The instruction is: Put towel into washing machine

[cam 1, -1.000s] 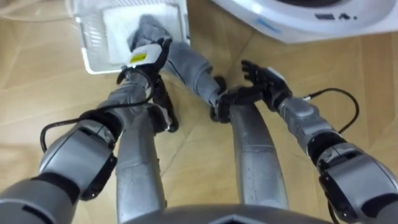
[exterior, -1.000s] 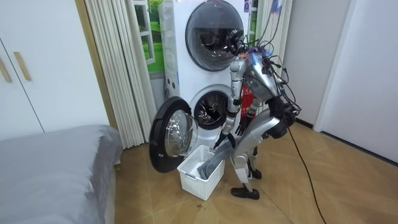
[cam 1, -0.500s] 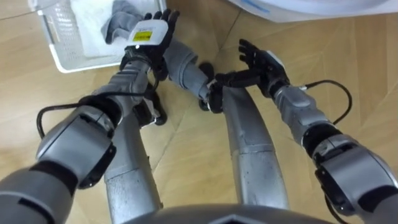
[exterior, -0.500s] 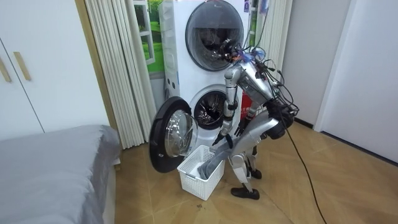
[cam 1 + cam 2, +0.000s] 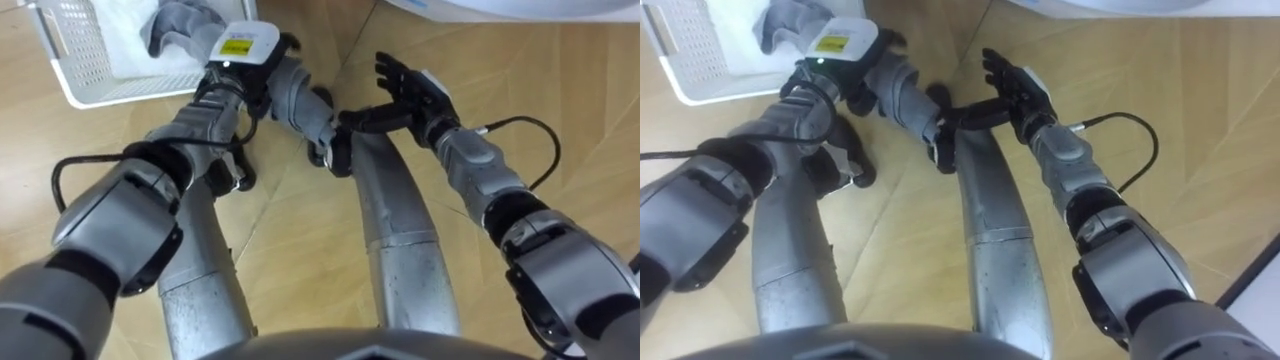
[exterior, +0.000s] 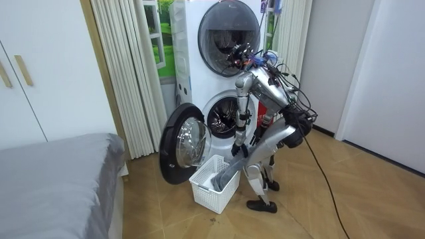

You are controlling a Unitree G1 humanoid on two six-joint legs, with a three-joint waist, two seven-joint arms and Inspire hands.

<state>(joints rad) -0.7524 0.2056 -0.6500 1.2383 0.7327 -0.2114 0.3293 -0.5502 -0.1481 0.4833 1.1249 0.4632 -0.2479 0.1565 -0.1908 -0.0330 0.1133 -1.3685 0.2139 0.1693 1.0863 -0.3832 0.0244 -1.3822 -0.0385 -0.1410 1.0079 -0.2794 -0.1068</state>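
Now, washing machine (image 6: 199,86): lower door (image 6: 180,143) wide open, target ready. Basket (image 5: 80,50) on floor before it. Grey towel (image 5: 300,100): one end in basket, rest hanging toward feet. Advice: lift clear of rim, gather tail before swinging over. Left hand (image 5: 243,45) fingers curled round towel. Right hand (image 5: 410,85) spread, empty. Since second ago: torso shifted toward room view's left, towel end in basket as before.

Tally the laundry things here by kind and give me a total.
Grey towel: 1
Basket: 1
Drum machines, stacked, upper and lower: 2
Total: 4
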